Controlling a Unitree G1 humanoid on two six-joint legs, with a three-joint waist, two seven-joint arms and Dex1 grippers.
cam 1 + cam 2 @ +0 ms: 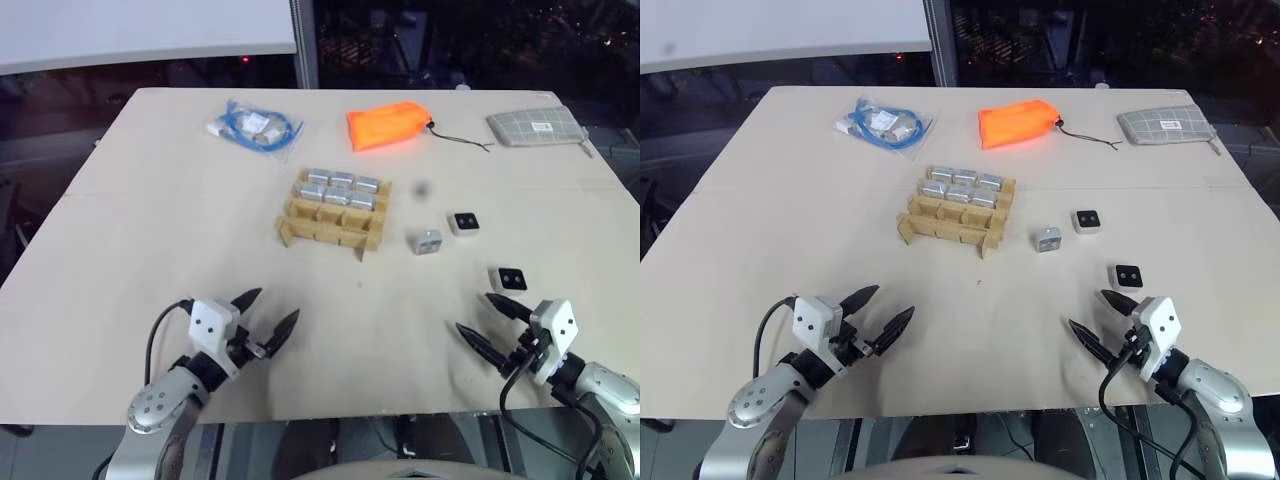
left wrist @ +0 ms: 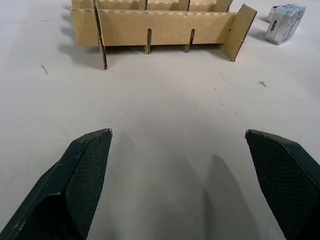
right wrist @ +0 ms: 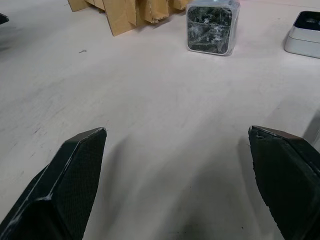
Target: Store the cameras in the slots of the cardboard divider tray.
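- Dark room behind, pale beige table (image 1: 150, 230) up front.
- Tray (image 1: 333, 212) sits mid-table. Its far two rows look filled with six silver cameras (image 1: 342, 187), and the near row of three slots looks empty.
- Three loose cameras lie at about 3 to 4 o'clock from the tray: one on its side, silver face up (image 1: 426, 240), just beside the tray; one lens-up (image 1: 464, 222) a bit further out; one lens-up (image 1: 510, 278) closest to the right gripper.
- Left gripper (image 1: 270, 318) and right gripper (image 1: 492, 322) both hover low over the near edge, jaws spread wide, nothing held.
- My read: six done, three to go, and we're between picks. Next move is probably the right arm reaching to 1 to 2 o'clock for that nearest camera, pinching its sides.
- Far edge: bagged blue cable (image 1: 254, 126), orange pouch (image 1: 388, 127), grey gridded pouch (image 1: 536, 127) with a small white label, too tiny to read. No brands legible anywhere.
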